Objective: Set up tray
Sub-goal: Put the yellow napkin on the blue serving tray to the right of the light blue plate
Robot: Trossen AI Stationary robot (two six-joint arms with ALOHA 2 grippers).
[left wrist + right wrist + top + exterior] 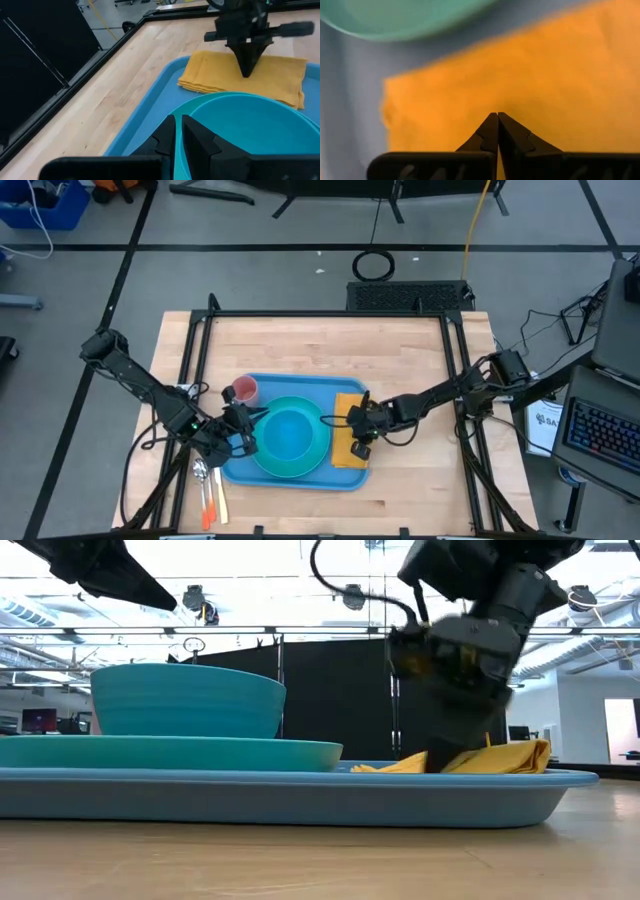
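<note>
The wooden tabletop (400,350) carries the tray (262,385), which lies toward the near middle of the tabletop and already holds most of a place setting. A round cyan plate (318,452) sits in the tray's centre with a blue bowl (285,433) on it, a folded yellow napkin (346,452) lies flat at the tray's right end just beside the plate, and a small pink cup (245,390) stands in the far left corner. The right gripper (360,442) is down over the napkin, its fingers pressed together with their tips at the cloth; whether any fabric is pinched between them I cannot tell. The left gripper (243,436) is well above the plate's left edge, its fingers (197,137) nearly together and clear of the plate rim. Still off the tray, on the tabletop just beside its left end, lie the cutlery: a spoon (200,471) and two slim pieces, one orange (209,505). So the setup looks well advanced, with the cutlery the likely remainder.
</note>
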